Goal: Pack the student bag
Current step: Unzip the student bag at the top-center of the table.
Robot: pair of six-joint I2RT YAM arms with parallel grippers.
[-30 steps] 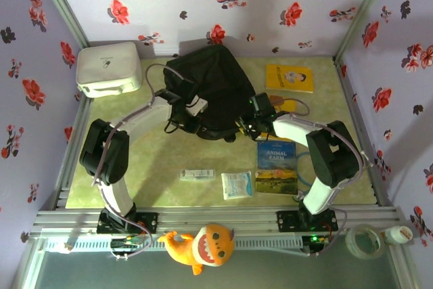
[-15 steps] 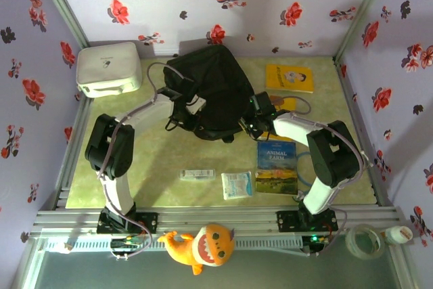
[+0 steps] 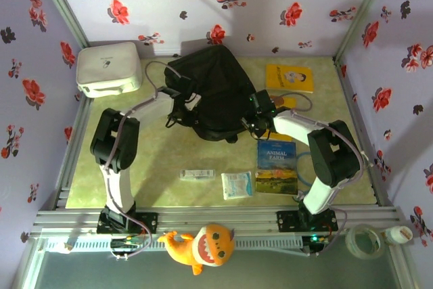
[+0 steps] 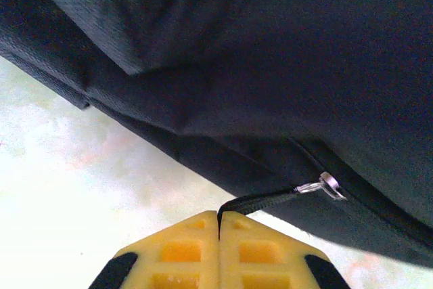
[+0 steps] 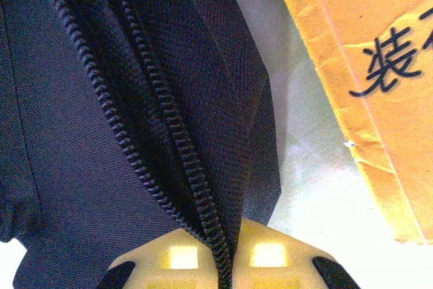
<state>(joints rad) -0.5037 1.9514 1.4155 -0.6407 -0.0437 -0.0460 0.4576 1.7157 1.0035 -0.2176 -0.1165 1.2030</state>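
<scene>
Student bag (image 3: 215, 84) lies between left claw (image 3: 191, 104) and right claw (image 3: 254, 124), its zipper pull cord pinched in the left and its zipper edge in the right. Case (image 3: 108, 67): left of and behind left claw. Booklet (image 3: 289, 77): right of and behind right claw. Book (image 3: 276, 166): just before right claw, with packet (image 3: 237, 185) to its left.

I count one bag (image 3: 210, 93) and one white box (image 3: 108, 67). A yellow book (image 3: 289, 78) and a blue book (image 3: 276, 166) make two books. There is also one orange card (image 5: 365, 86), one slim carton (image 3: 197, 174), one packet (image 3: 237, 185), one plush toy (image 3: 203, 245) and one tape roll (image 3: 365, 240).
</scene>
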